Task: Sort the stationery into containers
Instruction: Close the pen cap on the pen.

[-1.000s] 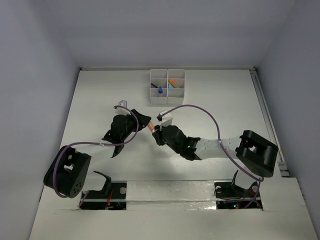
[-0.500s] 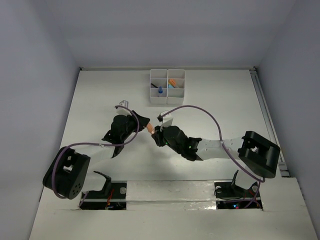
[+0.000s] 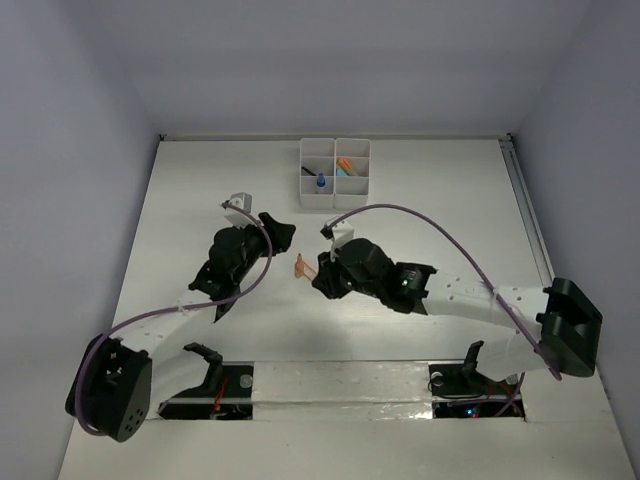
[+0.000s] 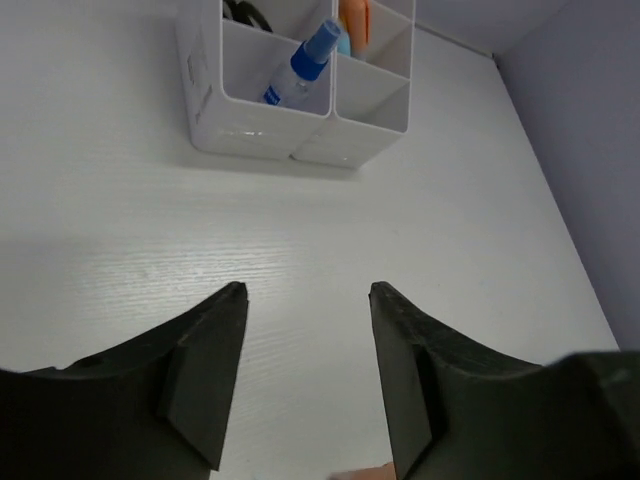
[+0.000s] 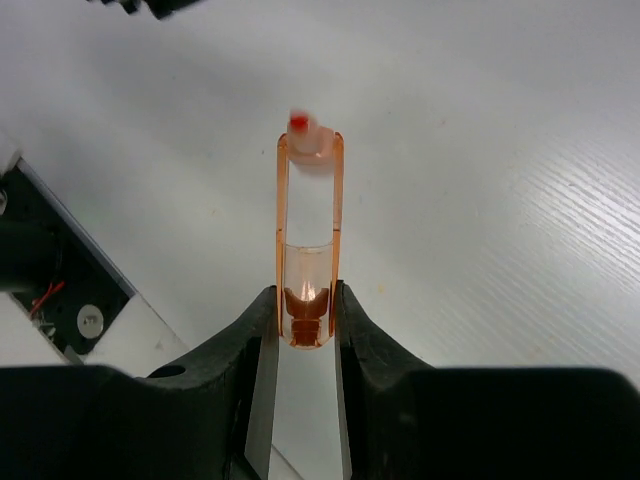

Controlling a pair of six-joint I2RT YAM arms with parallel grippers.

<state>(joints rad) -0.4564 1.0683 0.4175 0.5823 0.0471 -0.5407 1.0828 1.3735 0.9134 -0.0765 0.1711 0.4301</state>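
Observation:
My right gripper (image 5: pixel 305 295) is shut on the lower end of a translucent orange pen (image 5: pixel 310 230), whose white, red-tipped end points away from the wrist. In the top view the orange pen (image 3: pixel 303 266) sticks out left of the right gripper (image 3: pixel 318 272), mid-table. My left gripper (image 3: pixel 280 232) hovers just up and left of it, apart from the pen. Its fingers (image 4: pixel 205 350) are spread wide with only bare table between them. The white divided organizer (image 3: pixel 335 172) stands at the back, holding a blue glue bottle (image 4: pixel 305 65) and an orange item (image 4: pixel 355 20).
A dark clip-like object (image 4: pixel 245 12) lies in the organizer's middle left cell. Purple cables (image 3: pixel 400 215) loop over both arms. The table's near edge with the arm bases (image 3: pixel 340 385) runs along the bottom of the top view.
The left gripper has let go of the orange pen and drawn back up and left. The right arm has stretched out and now holds the pen alone, slightly higher.

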